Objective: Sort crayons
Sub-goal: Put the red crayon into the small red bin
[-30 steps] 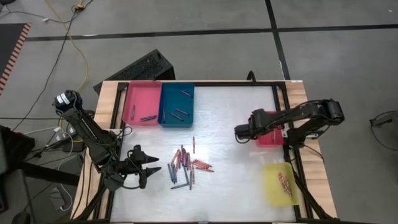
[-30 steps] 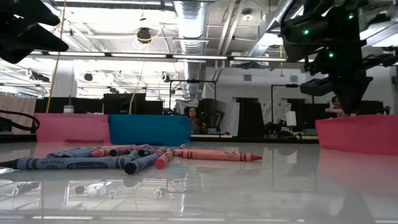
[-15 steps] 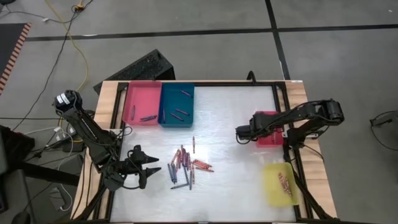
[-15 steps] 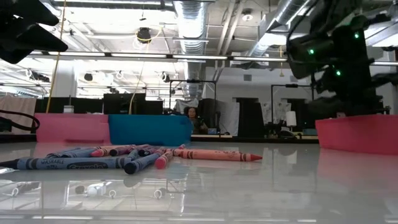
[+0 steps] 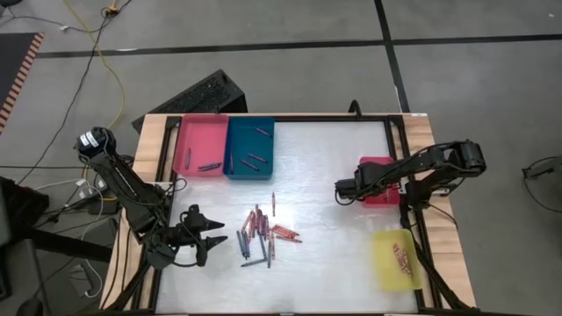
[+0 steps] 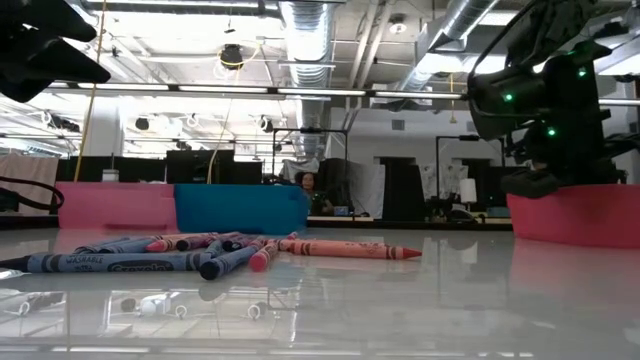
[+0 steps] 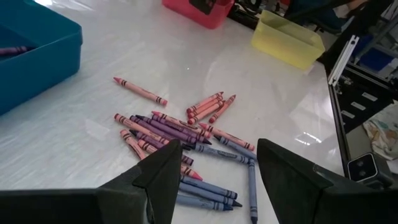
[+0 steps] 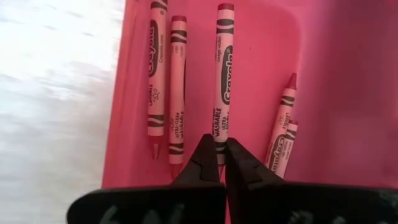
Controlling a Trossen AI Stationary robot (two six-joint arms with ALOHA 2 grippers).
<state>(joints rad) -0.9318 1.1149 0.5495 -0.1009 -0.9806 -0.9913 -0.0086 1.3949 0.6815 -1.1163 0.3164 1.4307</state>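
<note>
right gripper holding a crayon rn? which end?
Yes, a red crayon, near its pointed end. The right gripper is shut on it above the red tray; the other crayons lie loose. The left gripper is open, empty.

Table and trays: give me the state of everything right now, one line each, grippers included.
Crayon pile: loose on the table, unsorted.
Red tray: holds several red crayons lying flat.
Yellow tray: holds a few crayons.
Blue tray: holds a few crayons.
Pink tray: holds a couple of crayons.
Left gripper: open, empty, beside the pile.
Right gripper: shut, holding a red crayon, over the red tray.
</note>
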